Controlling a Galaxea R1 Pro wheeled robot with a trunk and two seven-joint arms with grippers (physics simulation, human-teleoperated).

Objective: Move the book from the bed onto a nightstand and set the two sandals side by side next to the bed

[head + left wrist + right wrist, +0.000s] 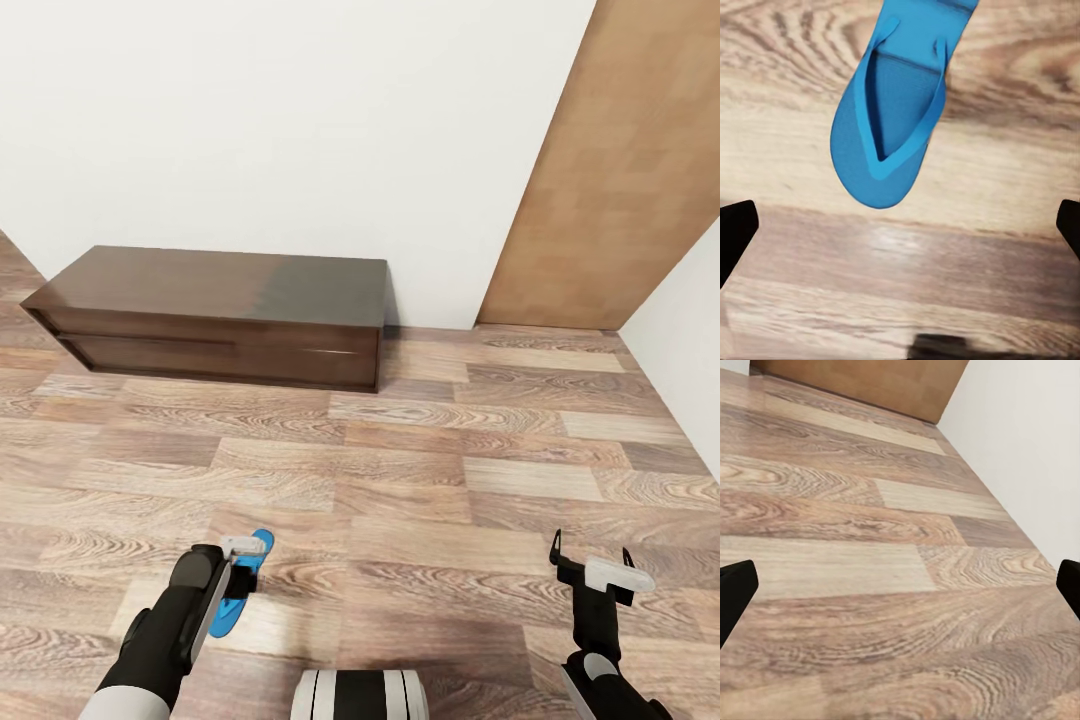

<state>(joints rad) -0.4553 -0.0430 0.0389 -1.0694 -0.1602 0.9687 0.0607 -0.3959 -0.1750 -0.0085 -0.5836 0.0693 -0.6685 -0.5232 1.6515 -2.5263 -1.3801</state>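
Low at the left of the frame, one blue sandal (240, 585) is seen lying lengthwise just under the wide-open left gripper (238, 562), far from the open right gripper (590, 560).

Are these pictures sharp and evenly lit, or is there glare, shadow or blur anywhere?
Head view: soft, even light; the long dark bench carries a pale sheen on the right part of its top, with a thin shadow at its base. Left wrist view: the blue sandal is crisp, the floor near the fingers looks smeared, with a whitish glare patch. Right wrist view: the nearest planks look soft and stretched.
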